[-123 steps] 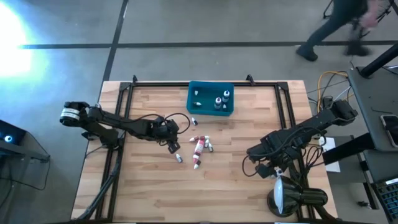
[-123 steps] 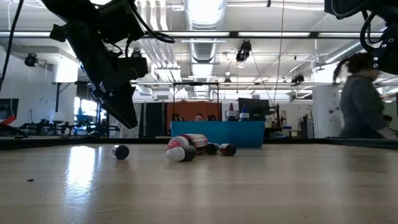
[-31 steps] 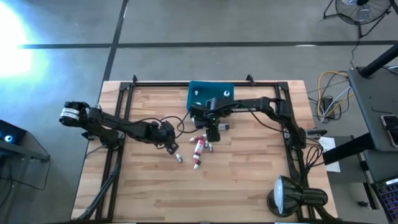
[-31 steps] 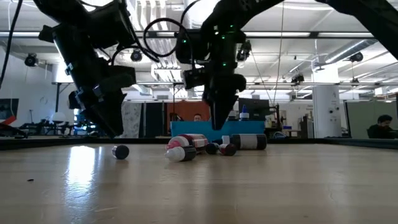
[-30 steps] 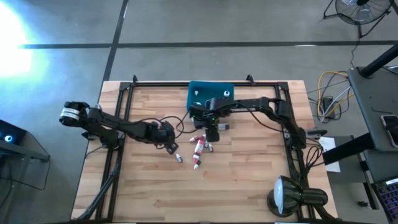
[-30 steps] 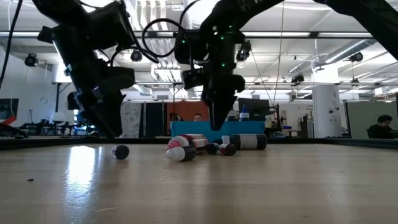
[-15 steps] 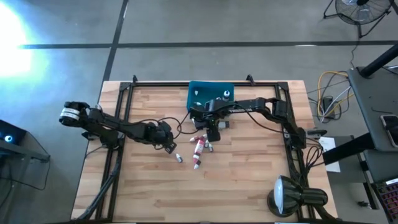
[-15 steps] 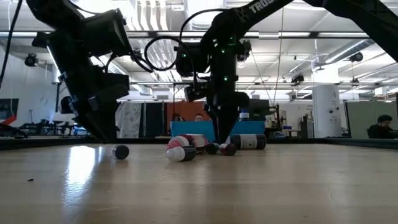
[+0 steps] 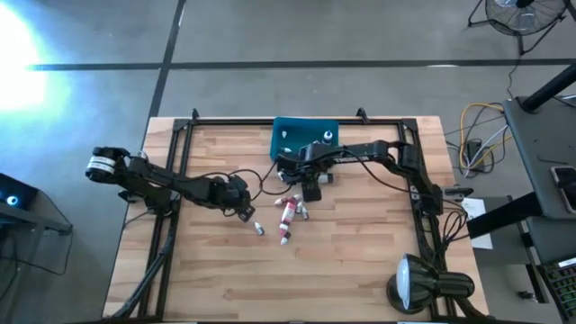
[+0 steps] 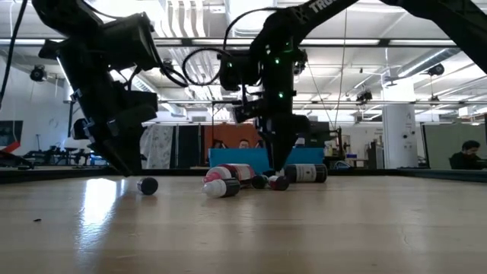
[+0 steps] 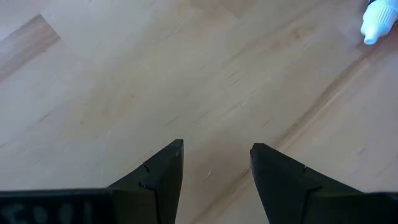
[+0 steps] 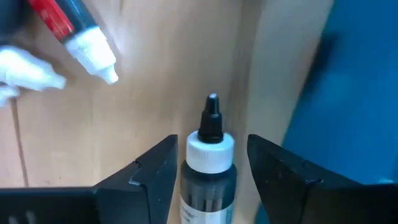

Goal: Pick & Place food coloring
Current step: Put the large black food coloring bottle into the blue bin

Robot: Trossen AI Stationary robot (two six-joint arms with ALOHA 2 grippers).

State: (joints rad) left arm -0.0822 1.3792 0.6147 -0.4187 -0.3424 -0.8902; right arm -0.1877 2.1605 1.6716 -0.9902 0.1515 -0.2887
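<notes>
Several tiny white-capped bottles (image 9: 288, 212) lie on their sides in a cluster mid-table (image 10: 224, 181). One lies apart (image 9: 258, 229), nearer my left gripper. A dark bottle with a white collar and black tip (image 12: 210, 149) lies on the wood (image 10: 306, 173) beside the teal bin (image 9: 281, 151). My right gripper (image 9: 311, 191) points down, open, with a finger on either side of that bottle (image 12: 212, 140). My left gripper (image 9: 247, 212) hangs open over bare wood (image 11: 214, 155); a white cap (image 11: 376, 25) shows beyond it.
The teal bin sits at the table's far edge (image 10: 228, 158) with a few bottles inside (image 9: 324, 137). A red bottle with a white cap (image 12: 74, 34) lies just past the right fingers. A black frame runs along the table's sides. Bare wood fills the near half.
My right gripper has come down toward the table beside the dark bottle, still open. My left gripper has drifted a little toward the table's left and lower, still open. The dark bottle now lies on the wood, where it did not lie before; the mid-table bottles have stayed where they lay.
</notes>
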